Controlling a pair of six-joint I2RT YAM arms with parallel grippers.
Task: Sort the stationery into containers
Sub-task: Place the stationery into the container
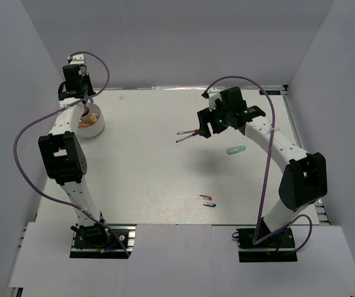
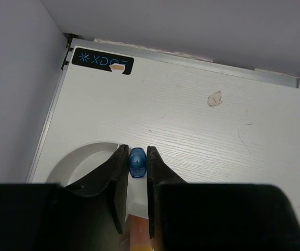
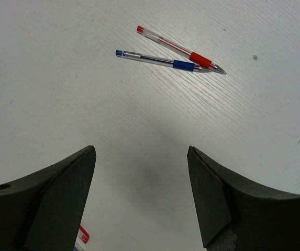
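Observation:
My left gripper (image 2: 136, 148) is shut on a blue marker (image 2: 136, 163), held end-on just above the white bowl (image 2: 84, 157). From above, that bowl (image 1: 100, 126) sits at the far left under the left arm, with orange and pink stationery (image 1: 88, 121) inside. My right gripper (image 3: 142, 152) hangs open over bare table with nothing between its fingers. Beyond it lie a red pen (image 3: 178, 48) and a blue pen (image 3: 160, 61), side by side. In the top view the pens (image 1: 186, 135) rest just left of the right gripper (image 1: 208, 128).
A mint marker (image 1: 235, 150) lies right of centre near the right arm. Two small pens (image 1: 208, 200) lie toward the near edge of the table. White walls close in the back and both sides. A black label (image 2: 102, 60) marks the far left corner.

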